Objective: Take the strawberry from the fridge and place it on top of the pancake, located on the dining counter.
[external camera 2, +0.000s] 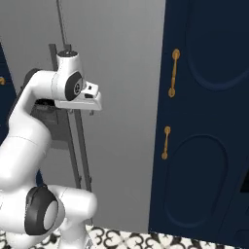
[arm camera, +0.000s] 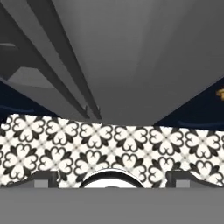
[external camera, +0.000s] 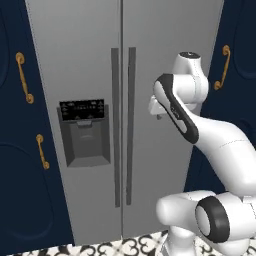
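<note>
The tall grey fridge [external camera: 80,55] fills the middle of the left base view with both doors shut. Its two dark bar handles [external camera: 123,125] meet at the centre seam, and the black dispenser panel [external camera: 84,131] sits on the left door. My gripper [external camera 2: 81,106] hangs in front of the right door, close to the handles and apart from them, pointing down. In the hand view the fingertips [arm camera: 42,179] stand wide apart, so the gripper [arm camera: 113,180] is open with nothing between them, above the fridge [arm camera: 131,52] base and floor. The strawberry, pancake and dining counter are out of view.
Navy cabinets with gold handles flank the fridge, one on the left [external camera: 20,150] and one on the right [external camera 2: 204,121]. A black-and-white patterned tile floor [arm camera: 109,144] runs along the fridge's foot. My own white arm [external camera: 220,150] stands close in front of the right door.
</note>
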Robot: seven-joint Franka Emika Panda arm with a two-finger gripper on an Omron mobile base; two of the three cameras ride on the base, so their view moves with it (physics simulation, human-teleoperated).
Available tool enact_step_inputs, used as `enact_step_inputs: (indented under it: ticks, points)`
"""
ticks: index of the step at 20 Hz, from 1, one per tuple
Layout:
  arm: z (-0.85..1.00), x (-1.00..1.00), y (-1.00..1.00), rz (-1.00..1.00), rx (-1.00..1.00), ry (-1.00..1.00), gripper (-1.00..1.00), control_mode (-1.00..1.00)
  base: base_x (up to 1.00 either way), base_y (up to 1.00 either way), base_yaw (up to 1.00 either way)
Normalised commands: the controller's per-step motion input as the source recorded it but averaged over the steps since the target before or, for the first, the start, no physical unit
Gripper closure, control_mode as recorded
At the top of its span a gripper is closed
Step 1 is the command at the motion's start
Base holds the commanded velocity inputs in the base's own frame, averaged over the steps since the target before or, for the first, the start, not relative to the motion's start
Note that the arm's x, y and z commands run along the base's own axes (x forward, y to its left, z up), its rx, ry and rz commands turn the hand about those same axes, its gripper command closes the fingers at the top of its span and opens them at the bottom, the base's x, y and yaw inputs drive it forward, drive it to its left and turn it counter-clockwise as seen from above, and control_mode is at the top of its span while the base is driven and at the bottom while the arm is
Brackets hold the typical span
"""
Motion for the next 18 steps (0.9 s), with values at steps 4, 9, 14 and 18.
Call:
enact_step_inputs:
  ticks: [4,9,14,18]
  points:
    - [0.0,0.0,0.0,0.0,0.0,0.0,-1.0,1.0,-0.32,0.45,-0.05]
    - [0.0,0.0,0.0,0.0,0.0,0.0,-1.0,1.0,0.0,0.5,-0.01]
    - [0.0,0.0,0.0,0.0,0.0,0.0,-1.0,1.0,0.12,0.24,0.0]
    - [0.0,0.0,0.0,0.0,0.0,0.0,-1.0,1.0,0.29,0.02,0.0]
